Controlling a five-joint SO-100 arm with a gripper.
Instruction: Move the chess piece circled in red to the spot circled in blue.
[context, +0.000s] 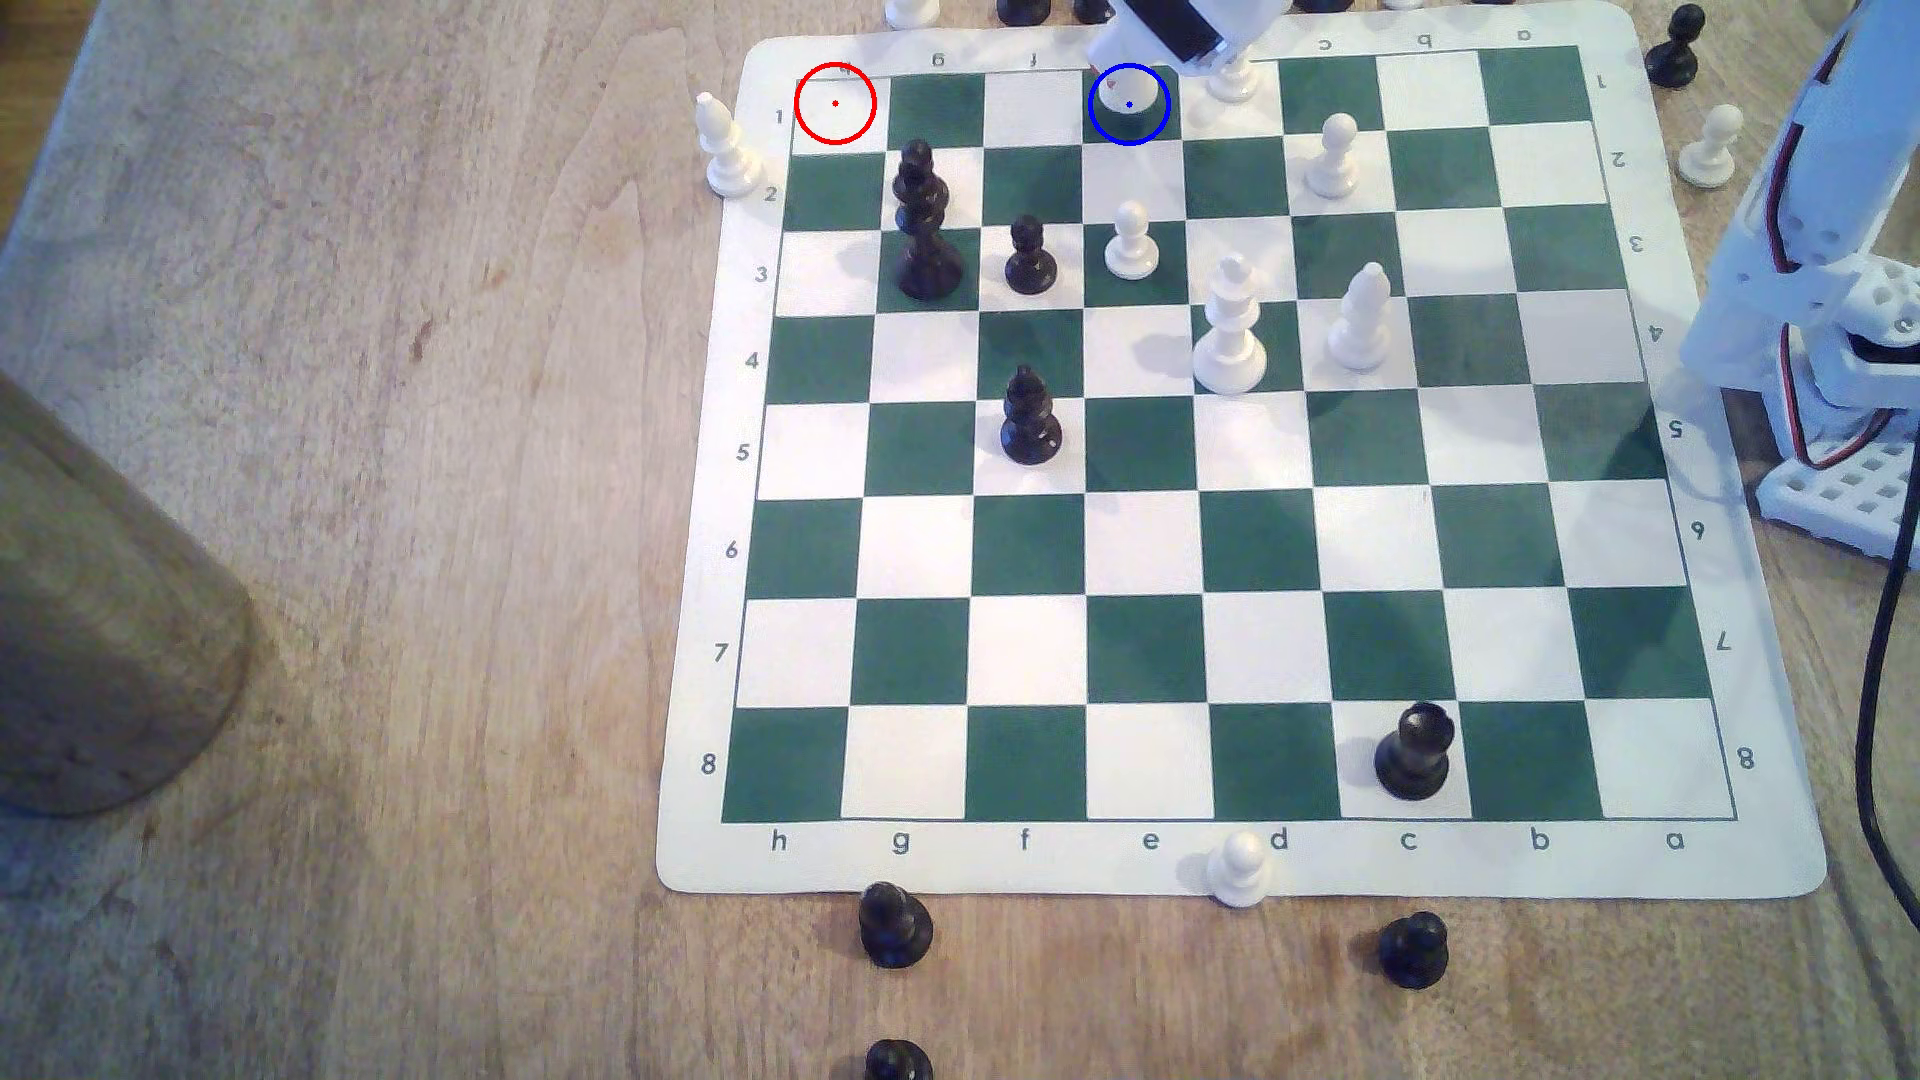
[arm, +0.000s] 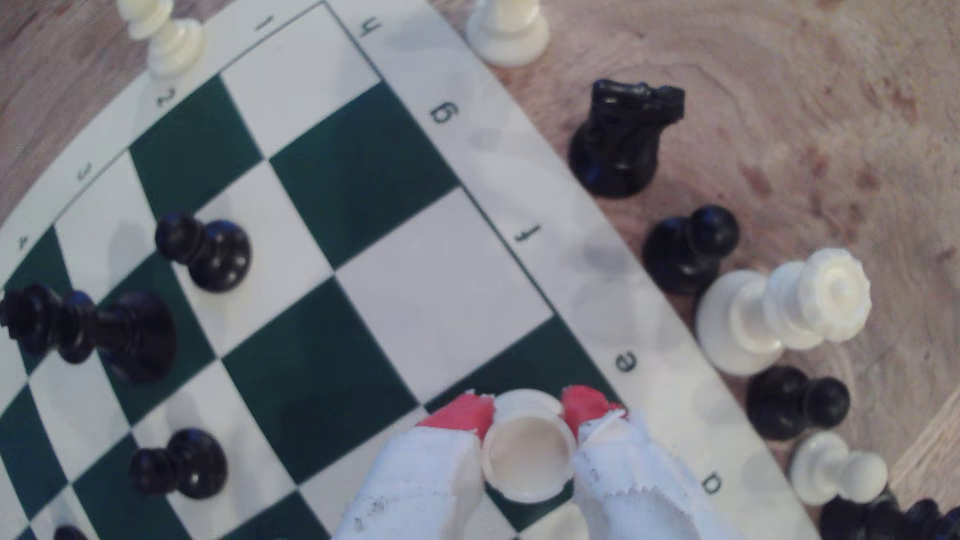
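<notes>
The pincer (arm: 527, 415) grips the rook (arm: 529, 450) between its red-tipped fingers (arm: 460, 415) — upright, directly over the blue-ringed spot (context: 1129, 104) on the board's far row — so release looks next.

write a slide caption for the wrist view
Gripper holding the white rook over a green edge square.

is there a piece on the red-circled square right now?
No: in the exterior view the red-circled square is bare, while the white rook sits between the gripper fingers over the blue-circled square.
</notes>
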